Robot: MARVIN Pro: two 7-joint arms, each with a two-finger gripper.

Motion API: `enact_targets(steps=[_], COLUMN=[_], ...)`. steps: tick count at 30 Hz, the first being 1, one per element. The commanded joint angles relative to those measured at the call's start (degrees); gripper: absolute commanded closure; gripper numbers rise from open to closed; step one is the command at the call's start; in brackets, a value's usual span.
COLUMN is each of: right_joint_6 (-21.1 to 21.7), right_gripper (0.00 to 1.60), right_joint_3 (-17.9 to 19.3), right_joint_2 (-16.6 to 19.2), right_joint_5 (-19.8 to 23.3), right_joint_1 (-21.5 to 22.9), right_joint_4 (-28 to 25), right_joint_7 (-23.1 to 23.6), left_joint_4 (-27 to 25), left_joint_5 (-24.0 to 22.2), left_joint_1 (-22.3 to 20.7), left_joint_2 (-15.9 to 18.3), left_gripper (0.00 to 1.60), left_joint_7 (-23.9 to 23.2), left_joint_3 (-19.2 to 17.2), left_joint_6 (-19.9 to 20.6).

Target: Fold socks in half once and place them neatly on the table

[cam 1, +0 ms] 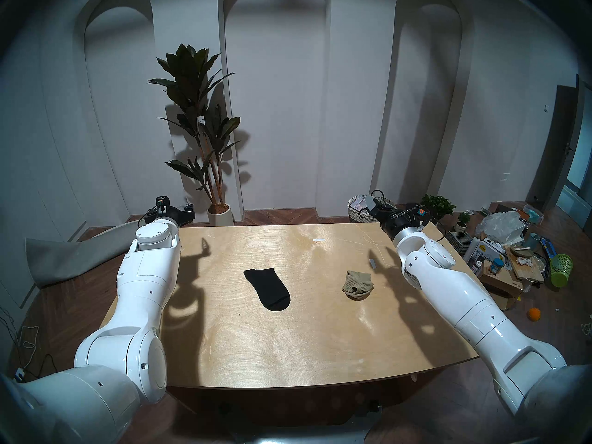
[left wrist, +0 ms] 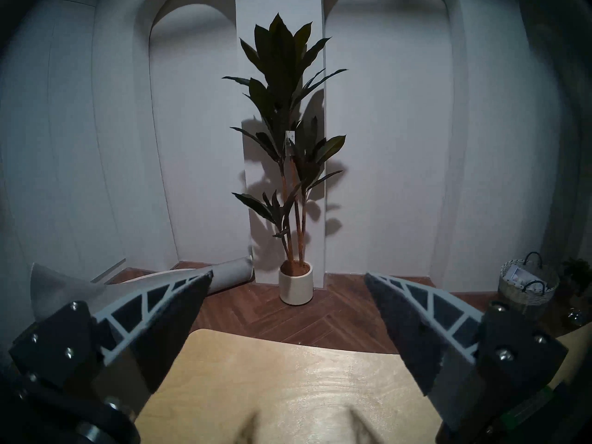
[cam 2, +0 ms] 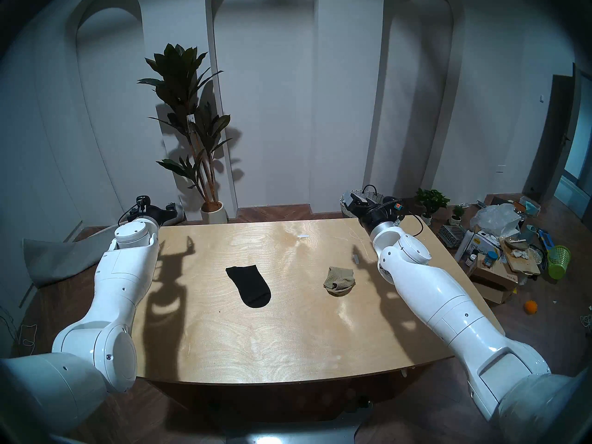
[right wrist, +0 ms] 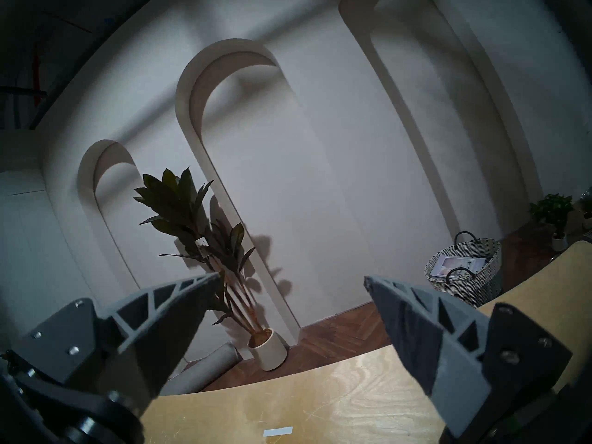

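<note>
A black sock (cam 1: 267, 288) (cam 2: 249, 286) lies flat and slanted near the middle of the plywood table (cam 1: 288, 344). To its right, an olive-tan sock (cam 1: 358, 285) (cam 2: 339, 281) sits bunched, with one end doubled over. Both grippers are raised above the table's far corners, well away from the socks. My left gripper (cam 1: 189, 211) (left wrist: 288, 275) is open and empty over the far left corner. At the far right corner my right gripper (cam 1: 373, 206) (right wrist: 291, 276) is also open, with nothing between its fingers. Neither sock appears in the wrist views.
Small white tape strips (cam 1: 318, 240) (right wrist: 278, 431) lie on the table's far part. Behind the table stand a potted plant (cam 1: 205, 139) and a wicker basket (cam 1: 360, 209). A rolled grey mat (cam 1: 73, 257) lies on the floor at left, and boxes and clutter (cam 1: 509, 257) at right.
</note>
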Motion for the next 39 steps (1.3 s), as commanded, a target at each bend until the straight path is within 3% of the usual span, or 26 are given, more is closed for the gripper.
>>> enact_targets(steps=[1, 7, 11, 13, 26, 30, 31, 39], right_joint_6=[0.11, 1.41, 4.02, 5.02, 8.5, 8.94, 8.86, 9.19], right_gripper=[0.0, 0.0, 0.0, 0.0, 0.0, 0.0, 0.0, 0.0], right_joint_3=[-0.64, -1.06, -1.58, -1.37, -1.19, -1.79, -0.45, -0.4], right_joint_2=[0.59, 0.78, 1.14, 1.16, 2.27, 1.19, 0.02, -0.23], right_joint_5=[-3.54, -6.19, -5.03, -4.58, -2.59, -2.47, 0.75, 1.52], right_joint_1=[-2.29, -2.72, -3.04, -2.44, 0.77, 2.34, 2.02, 2.63], right_joint_4=[-5.54, -7.82, -9.79, -9.6, -6.55, -3.27, -2.88, -1.46], right_joint_7=[-7.35, -12.86, -15.29, -15.81, -10.3, -8.17, -6.72, -4.71], left_joint_4=[0.53, 3.38, 7.44, 9.07, 9.22, 9.83, 9.84, 9.56], left_joint_5=[-1.81, -3.61, -4.22, -4.04, -4.83, -3.83, -3.86, -3.53], left_joint_1=[0.89, 0.11, -1.58, -2.58, -4.97, -5.19, -5.19, -5.22], left_joint_2=[1.39, 2.16, 2.62, 2.2, -0.14, -0.39, -0.38, -0.44], left_gripper=[0.0, 0.0, 0.0, 0.0, 0.0, 0.0, 0.0, 0.0], left_joint_7=[-7.21, -12.31, -16.32, -15.76, -14.06, -12.1, -12.05, -11.21], left_joint_3=[0.86, 1.25, 1.62, 1.78, 2.31, 3.39, 3.44, 3.71], left_joint_6=[-7.07, -11.34, -15.61, -17.21, -15.64, -13.67, -13.68, -12.67])
